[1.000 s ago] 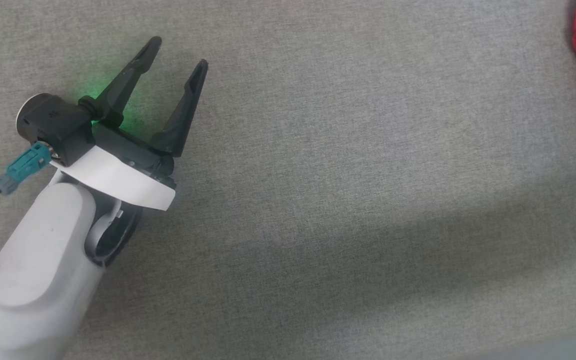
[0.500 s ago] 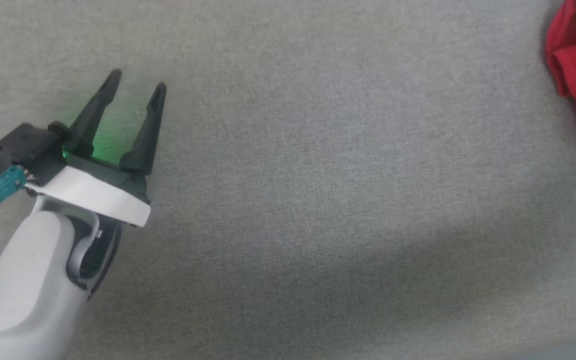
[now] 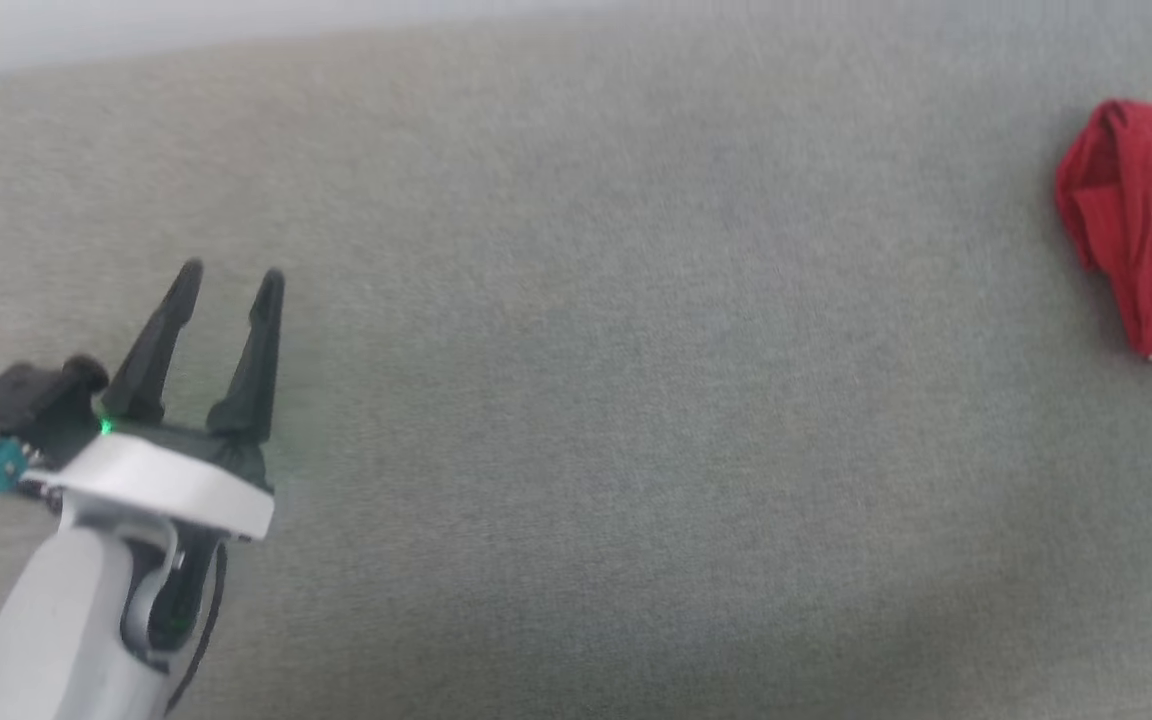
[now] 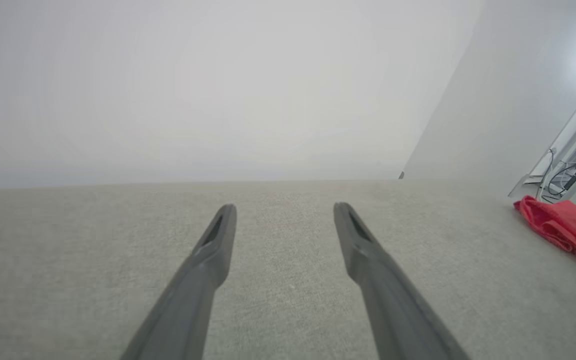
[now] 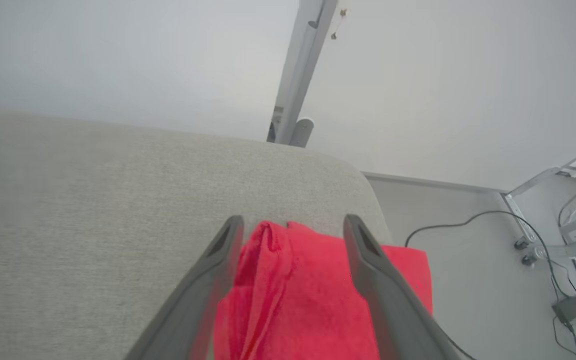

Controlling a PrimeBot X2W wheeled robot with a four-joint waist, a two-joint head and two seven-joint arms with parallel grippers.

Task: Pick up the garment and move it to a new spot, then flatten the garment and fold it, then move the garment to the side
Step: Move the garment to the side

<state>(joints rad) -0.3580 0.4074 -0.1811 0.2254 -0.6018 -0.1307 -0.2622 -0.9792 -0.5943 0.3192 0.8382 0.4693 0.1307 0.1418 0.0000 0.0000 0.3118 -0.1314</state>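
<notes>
Garment [image 3: 1146, 230]: red, folded in a bunch, lying near the right corner of the grey tabletop [image 3: 576, 400].
Feel: likely soft, light and floppy, so it may sag or come unfolded.
Where to hold: pinch a thick folded edge, not one thin layer.
Right pincer [image 5: 293, 222]: spread wide over the garment, pinching nothing.
Left pincer [image 3: 228, 275]: spread wide, empty, well apart from it.

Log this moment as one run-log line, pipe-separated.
garment: bundled at grey surface's right end | left gripper: open, empty | right gripper: open, straddling garment
</notes>
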